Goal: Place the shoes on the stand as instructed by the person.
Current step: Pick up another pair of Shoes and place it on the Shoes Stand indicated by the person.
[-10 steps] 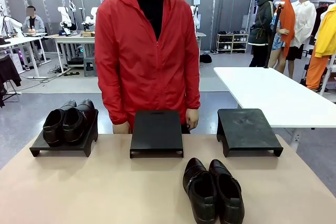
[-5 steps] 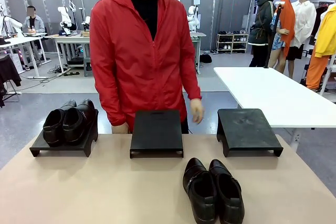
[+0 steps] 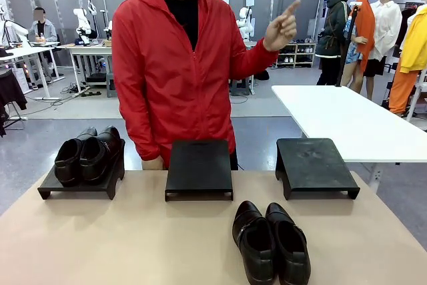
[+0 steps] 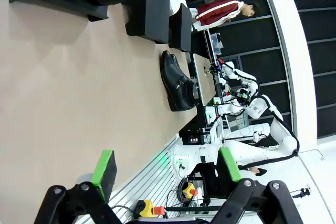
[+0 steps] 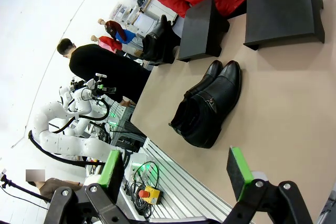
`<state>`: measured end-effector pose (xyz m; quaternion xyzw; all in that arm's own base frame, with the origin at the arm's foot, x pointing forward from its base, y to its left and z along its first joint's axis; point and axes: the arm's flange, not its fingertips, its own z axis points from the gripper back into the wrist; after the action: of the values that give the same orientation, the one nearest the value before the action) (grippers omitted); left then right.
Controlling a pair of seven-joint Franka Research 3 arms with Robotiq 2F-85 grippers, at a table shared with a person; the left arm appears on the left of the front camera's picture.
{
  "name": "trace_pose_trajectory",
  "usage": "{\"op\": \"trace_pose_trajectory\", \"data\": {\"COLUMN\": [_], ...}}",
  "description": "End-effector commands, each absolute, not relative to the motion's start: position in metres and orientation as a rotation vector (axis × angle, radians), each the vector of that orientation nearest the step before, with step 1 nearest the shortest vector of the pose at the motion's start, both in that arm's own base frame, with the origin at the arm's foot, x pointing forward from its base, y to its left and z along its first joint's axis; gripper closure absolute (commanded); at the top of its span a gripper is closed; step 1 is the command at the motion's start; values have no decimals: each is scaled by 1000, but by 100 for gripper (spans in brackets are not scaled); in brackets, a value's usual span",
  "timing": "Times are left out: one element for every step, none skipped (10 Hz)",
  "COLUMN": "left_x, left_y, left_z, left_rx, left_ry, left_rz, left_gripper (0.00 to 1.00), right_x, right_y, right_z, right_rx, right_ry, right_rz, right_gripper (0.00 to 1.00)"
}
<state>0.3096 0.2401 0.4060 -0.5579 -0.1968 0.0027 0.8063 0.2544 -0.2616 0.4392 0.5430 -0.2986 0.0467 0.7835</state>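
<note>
One pair of shiny black shoes point(image 3: 271, 241) lies on the tan table near its front edge, right of centre; it shows too in the right wrist view as shoes point(image 5: 206, 106) and in the left wrist view as shoes point(image 4: 177, 81). A second pair of shoes point(image 3: 89, 154) sits on the left black stand point(image 3: 50, 185). The middle stand point(image 3: 199, 168) and the right stand point(image 3: 312, 165) are bare. The person point(image 3: 173, 75) in a red jacket stands behind the middle stand with one hand point(image 3: 282, 28) raised, a finger pointing up. My left gripper point(image 4: 165, 167) and right gripper point(image 5: 176, 167) hang open above the table, holding nothing.
A white table point(image 3: 347, 121) stands behind at the right. Bare tan tabletop point(image 3: 120, 238) stretches left of the loose pair. Other people and workbenches are far back in the room.
The person has lifted one hand from beside the middle stand up to shoulder height, finger extended. Shoes and stands have not moved.
</note>
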Motion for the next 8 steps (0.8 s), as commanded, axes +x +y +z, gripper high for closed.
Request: {"op": "trace_pose_trajectory", "data": {"left_x": [305, 305, 305, 305, 305, 305, 305, 305], "left_y": [238, 238, 238, 238, 238, 238, 238, 238], "left_z": [407, 407, 407, 407, 407, 407, 407, 407], "left_rx": [-1204, -1204, -1204, -1204, -1204, -1204, -1204, -1204], "left_ry": [-433, -433, -433, -433, -433, -433, -433, -433], "left_rz": [-17, -17, -17, -17, -17, -17, -17, -17], "left_gripper": [3, 3, 3, 3, 3, 3, 3, 3], "right_x": [255, 255, 255, 255, 255, 255, 255, 255], "right_y": [-263, -263, -263, -263, -263, -263, -263, -263], "right_z": [440, 440, 440, 440, 440, 440, 440, 440], "right_rx": [1176, 1176, 1176, 1176, 1176, 1176, 1176, 1176], "right_ry": [-666, -666, -666, -666, -666, -666, -666, -666], "right_rz": [121, 121, 121, 121, 121, 121, 121, 121], "right_gripper": [0, 0, 0, 0, 0, 0, 0, 0]}}
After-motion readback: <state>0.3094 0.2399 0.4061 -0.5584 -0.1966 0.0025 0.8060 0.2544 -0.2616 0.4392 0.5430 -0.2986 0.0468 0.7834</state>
